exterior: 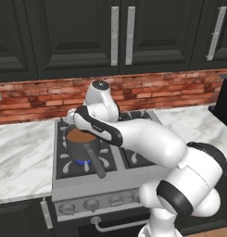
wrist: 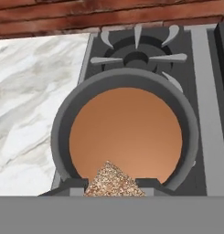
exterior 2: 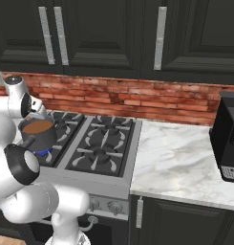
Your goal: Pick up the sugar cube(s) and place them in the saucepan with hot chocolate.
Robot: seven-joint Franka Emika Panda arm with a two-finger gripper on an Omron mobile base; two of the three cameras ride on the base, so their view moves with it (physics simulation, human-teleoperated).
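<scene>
The dark grey saucepan (wrist: 58, 137) sits on the front left burner, full of smooth orange-brown hot chocolate (wrist: 127, 132). Its long dark handle (exterior: 94, 162) points toward the stove front. My gripper (wrist: 114, 186) hovers straight above the pan's near rim, shut on a brownish speckled sugar cube (wrist: 114, 179) held between the two dark fingertips (wrist: 72, 187). In the left base view the hand (exterior: 74, 116) hangs just over the saucepan (exterior: 81, 142). From the right, the saucepan (exterior 2: 38, 135) appears beside my arm. The other two sugar cubes are out of view.
A blue flame (exterior: 82, 162) burns under the pan. The black stove (exterior 2: 101, 143) has marble counter (exterior: 22, 152) on both sides and a brick wall (exterior: 40, 95) behind. A dark coffee machine (exterior 2: 227, 139) stands far right. Dark cabinets (exterior: 119, 32) hang overhead.
</scene>
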